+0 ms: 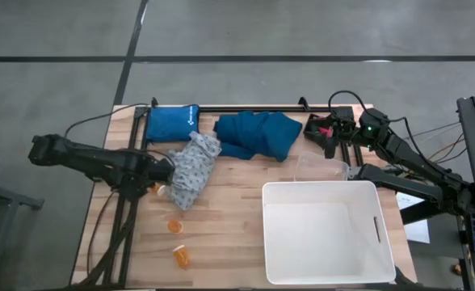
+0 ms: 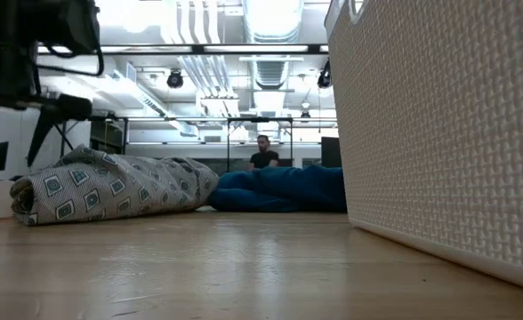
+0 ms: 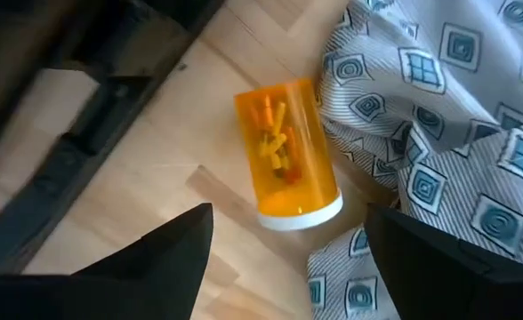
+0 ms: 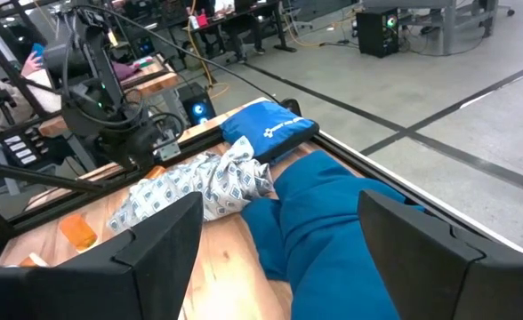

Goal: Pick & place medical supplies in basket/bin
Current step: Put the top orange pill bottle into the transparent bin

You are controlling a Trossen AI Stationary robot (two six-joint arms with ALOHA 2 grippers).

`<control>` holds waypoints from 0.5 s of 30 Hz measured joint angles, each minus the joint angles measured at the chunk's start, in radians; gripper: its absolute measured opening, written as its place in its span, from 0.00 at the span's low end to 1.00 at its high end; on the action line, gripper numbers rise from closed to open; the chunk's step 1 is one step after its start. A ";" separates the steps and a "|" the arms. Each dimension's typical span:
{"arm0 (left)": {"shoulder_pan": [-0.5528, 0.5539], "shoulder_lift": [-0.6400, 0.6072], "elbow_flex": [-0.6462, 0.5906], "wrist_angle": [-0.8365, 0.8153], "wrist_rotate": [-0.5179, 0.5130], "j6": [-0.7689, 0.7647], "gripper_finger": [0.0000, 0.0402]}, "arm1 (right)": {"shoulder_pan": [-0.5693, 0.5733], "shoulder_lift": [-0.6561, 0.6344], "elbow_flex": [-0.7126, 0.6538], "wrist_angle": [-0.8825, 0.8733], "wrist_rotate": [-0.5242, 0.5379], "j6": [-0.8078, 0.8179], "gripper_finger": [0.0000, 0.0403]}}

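Note:
My left gripper (image 1: 163,171) is open above an orange pill bottle (image 3: 286,153) that lies on its side on the table, against the left edge of the pale grey-blue patterned garment (image 1: 191,168). The dark teal garment (image 1: 258,133) lies at the far middle. Two more orange pill bottles (image 1: 174,225) (image 1: 181,256) lie near the front left. The white tub (image 1: 326,230) stands at the front right. My right gripper (image 1: 328,133) is open above the table's far right, beside the teal garment (image 4: 333,222).
A bright blue pouch (image 1: 173,123) lies at the far left. A clear plastic piece (image 1: 318,166) lies just beyond the tub. A person (image 2: 263,153) sits far off in the room. Bare wood (image 1: 221,234) lies between the bottles and the tub.

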 joint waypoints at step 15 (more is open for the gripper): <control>0.000 0.000 -0.096 0.131 -0.034 -0.005 0.70 | 0.000 0.000 0.000 0.000 0.000 0.000 0.74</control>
